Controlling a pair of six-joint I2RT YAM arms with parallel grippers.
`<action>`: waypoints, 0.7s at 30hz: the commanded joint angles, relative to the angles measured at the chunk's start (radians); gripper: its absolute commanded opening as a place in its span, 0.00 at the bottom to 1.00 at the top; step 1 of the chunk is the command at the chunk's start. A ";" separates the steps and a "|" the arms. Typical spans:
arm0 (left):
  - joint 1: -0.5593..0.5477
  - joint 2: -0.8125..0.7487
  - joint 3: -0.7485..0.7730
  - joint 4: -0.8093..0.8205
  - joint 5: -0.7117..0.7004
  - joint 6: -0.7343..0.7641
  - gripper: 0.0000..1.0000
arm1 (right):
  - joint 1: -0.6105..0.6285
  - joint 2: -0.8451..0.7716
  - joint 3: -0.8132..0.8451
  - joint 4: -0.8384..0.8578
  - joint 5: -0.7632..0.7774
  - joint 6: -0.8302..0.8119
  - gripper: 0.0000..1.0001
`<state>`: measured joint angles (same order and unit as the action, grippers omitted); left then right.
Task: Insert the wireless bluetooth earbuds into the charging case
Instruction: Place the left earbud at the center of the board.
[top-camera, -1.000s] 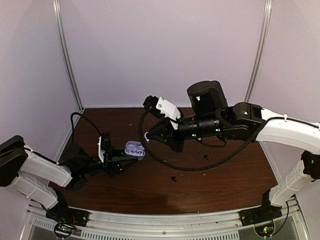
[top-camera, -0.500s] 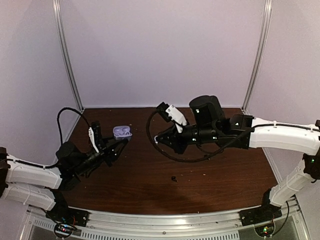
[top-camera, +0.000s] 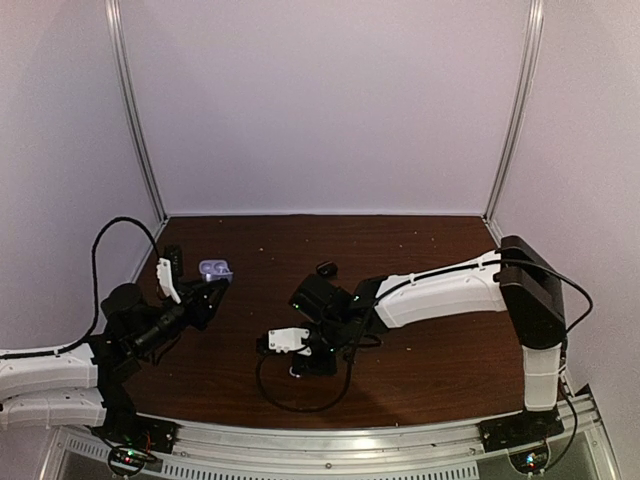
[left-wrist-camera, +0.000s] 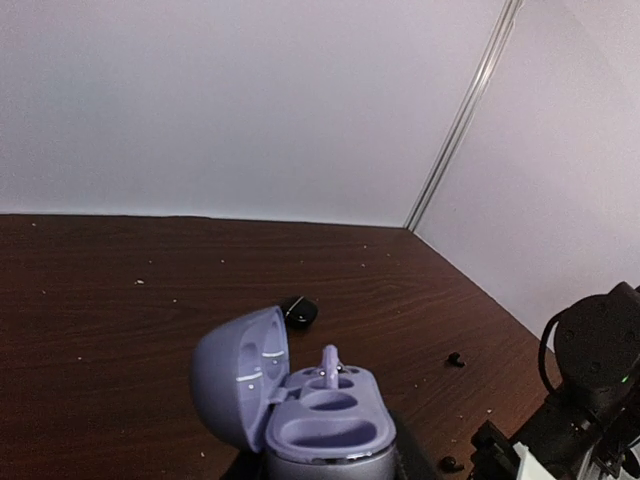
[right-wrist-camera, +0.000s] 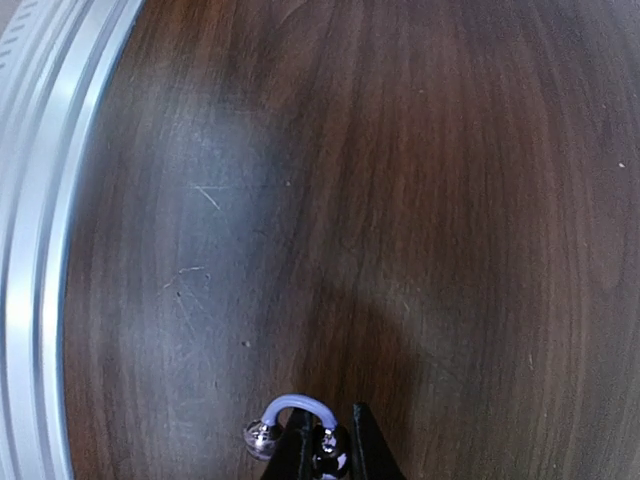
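Now my left hand (top-camera: 208, 288) pinches the open lavender case (left-wrist-camera: 305, 425) — one bud (left-wrist-camera: 329, 362) in its 12 o'clock socket; right hand (right-wrist-camera: 330, 442) pinches a second bud (right-wrist-camera: 262, 438).

Worktop (top-camera: 430, 370), top view: left arm at the left, right arm reaching from the right base across to front centre.

- Left pincer (top-camera: 208, 287) grips the case (left-wrist-camera: 310, 425) at the left rear of the worktop. The lid is hinged open to the left in the wrist view.
- Seated bud (left-wrist-camera: 328, 362) stands in the case's far socket.
- Second case (top-camera: 326, 268) lies on the worktop to the right of the gripped case and behind the right arm's wrist.
- Loose buds (left-wrist-camera: 455, 359), two, lie further right, apart from each other and near the right arm.
- Right pincer (right-wrist-camera: 330, 447) hangs just over the worktop near the front rail (right-wrist-camera: 30, 250). It is clamped on the held bud (right-wrist-camera: 262, 437), which juts out to its left.
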<state>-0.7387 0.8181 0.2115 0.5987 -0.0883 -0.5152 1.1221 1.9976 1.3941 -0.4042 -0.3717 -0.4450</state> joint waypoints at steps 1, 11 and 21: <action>0.016 -0.051 0.021 -0.059 -0.038 -0.028 0.00 | 0.027 0.078 0.079 -0.090 0.075 -0.179 0.02; 0.018 -0.016 0.033 -0.041 -0.017 -0.013 0.00 | 0.041 0.085 0.115 -0.085 0.157 -0.177 0.34; 0.019 -0.004 0.034 -0.024 -0.028 -0.012 0.00 | 0.038 -0.073 0.055 0.038 0.220 -0.076 0.46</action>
<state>-0.7261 0.8265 0.2176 0.5217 -0.1078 -0.5312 1.1610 2.0212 1.4883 -0.4503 -0.2195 -0.5861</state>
